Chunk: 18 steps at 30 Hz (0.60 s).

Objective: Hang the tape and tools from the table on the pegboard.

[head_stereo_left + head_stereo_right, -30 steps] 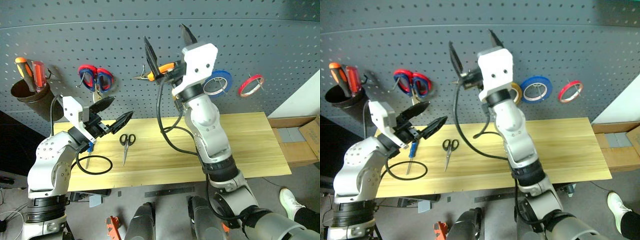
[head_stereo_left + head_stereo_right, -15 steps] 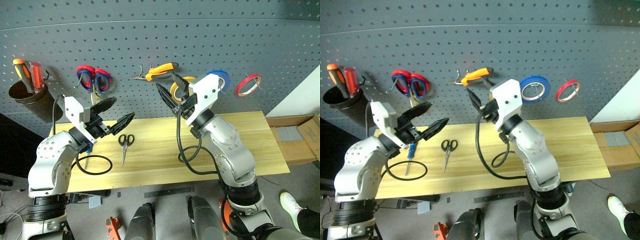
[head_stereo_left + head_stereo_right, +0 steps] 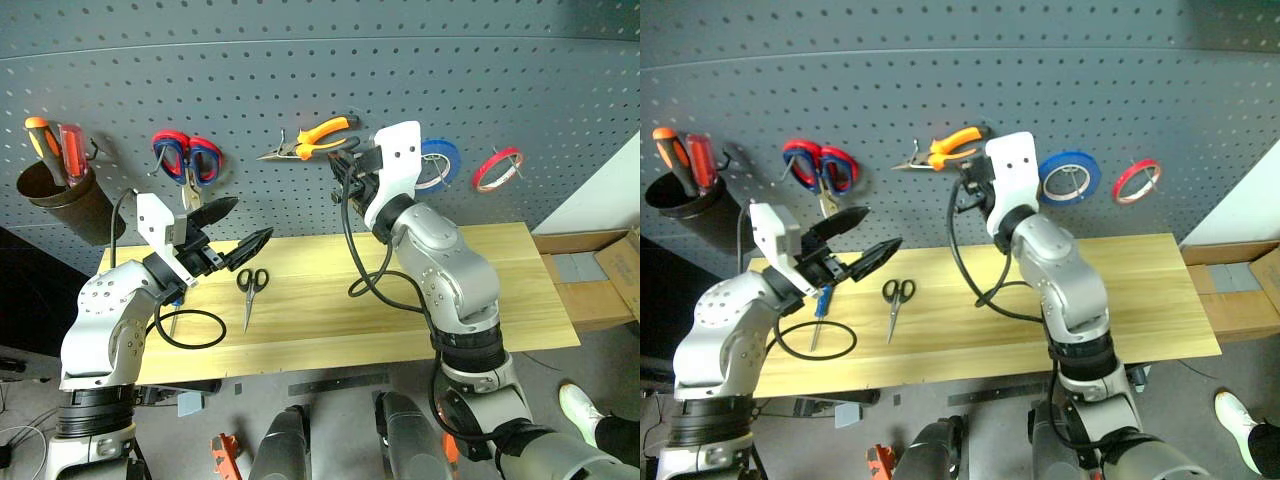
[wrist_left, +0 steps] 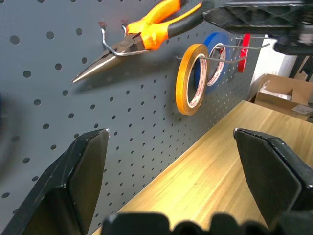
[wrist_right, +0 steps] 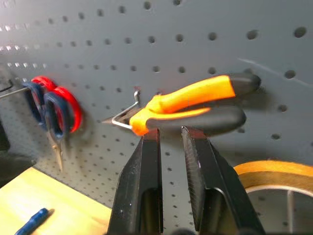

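Observation:
The orange-and-black pliers hang from a hook on the pegboard. My right gripper is slightly open, its tips right under the pliers' lower handle; whether they touch it I cannot tell. The yellow tape hangs on a peg beside the pliers. On the table lie the black-handled scissors and the blue-handled screwdriver, partly hidden under my left arm. My left gripper hovers open and empty over the table's left part, above the screwdriver.
On the pegboard hang red-and-blue scissors, a blue tape roll and a red roll. A dark cup at the far left holds orange and red screwdrivers. A black cable loop hangs from each of my arms. Cardboard boxes stand to the right.
My right gripper was open above the pliers at the board; it sank, turned and nearly shut. The left arm has stayed still.

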Each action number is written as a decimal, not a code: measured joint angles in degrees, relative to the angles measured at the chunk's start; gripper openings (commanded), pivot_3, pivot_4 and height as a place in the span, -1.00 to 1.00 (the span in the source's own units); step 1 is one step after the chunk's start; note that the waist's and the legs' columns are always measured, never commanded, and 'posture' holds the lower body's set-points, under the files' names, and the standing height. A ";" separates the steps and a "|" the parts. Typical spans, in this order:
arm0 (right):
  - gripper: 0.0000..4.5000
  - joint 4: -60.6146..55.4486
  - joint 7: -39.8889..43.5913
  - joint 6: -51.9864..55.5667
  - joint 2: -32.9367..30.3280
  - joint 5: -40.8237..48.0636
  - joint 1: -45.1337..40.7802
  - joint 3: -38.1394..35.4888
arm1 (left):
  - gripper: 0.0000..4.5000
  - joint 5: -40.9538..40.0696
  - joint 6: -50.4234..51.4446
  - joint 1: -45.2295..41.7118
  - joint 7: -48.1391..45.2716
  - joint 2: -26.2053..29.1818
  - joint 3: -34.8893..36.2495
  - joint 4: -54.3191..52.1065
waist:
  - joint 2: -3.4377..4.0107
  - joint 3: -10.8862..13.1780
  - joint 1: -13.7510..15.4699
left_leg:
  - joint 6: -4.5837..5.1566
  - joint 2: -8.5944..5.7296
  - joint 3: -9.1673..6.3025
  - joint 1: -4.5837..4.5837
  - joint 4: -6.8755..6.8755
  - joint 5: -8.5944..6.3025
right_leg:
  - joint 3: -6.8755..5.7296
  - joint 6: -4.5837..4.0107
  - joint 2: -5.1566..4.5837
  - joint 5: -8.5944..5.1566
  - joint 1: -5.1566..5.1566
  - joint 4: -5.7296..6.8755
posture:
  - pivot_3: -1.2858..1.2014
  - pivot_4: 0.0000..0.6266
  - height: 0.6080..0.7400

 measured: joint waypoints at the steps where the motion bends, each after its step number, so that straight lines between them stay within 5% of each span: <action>1: -0.75 0.70 -0.07 -0.27 0.06 0.00 -0.83 -0.34 | 0.95 0.01 -0.01 -0.02 -0.01 0.00 -0.03 0.00 | 0.00 0.00 0.02 | 0.00 0.00 0.00 0.00 0.01 0.00 | -0.01 0.00 0.00 0.00 0.01 0.01 | 0.01 -0.15 1.00; 15: -0.75 -6.46 7.55 2.22 -1.78 7.57 2.02 -0.20 | 0.95 0.03 -0.01 0.00 0.08 0.00 -0.04 0.03 | 0.00 0.00 0.02 | 0.00 0.04 0.01 -0.02 -0.02 0.00 | -0.02 0.00 0.00 0.00 0.00 -0.04 | 0.01 -0.17 1.00; 18: -0.53 -8.47 8.31 3.96 -1.96 9.56 2.51 -0.20 | 0.95 0.03 -0.01 0.00 0.05 0.00 -0.04 0.03 | 0.00 0.00 0.02 | 0.00 0.04 0.01 -0.01 0.00 0.00 | -0.03 0.00 0.00 0.00 0.01 -0.02 | 0.01 -0.17 1.00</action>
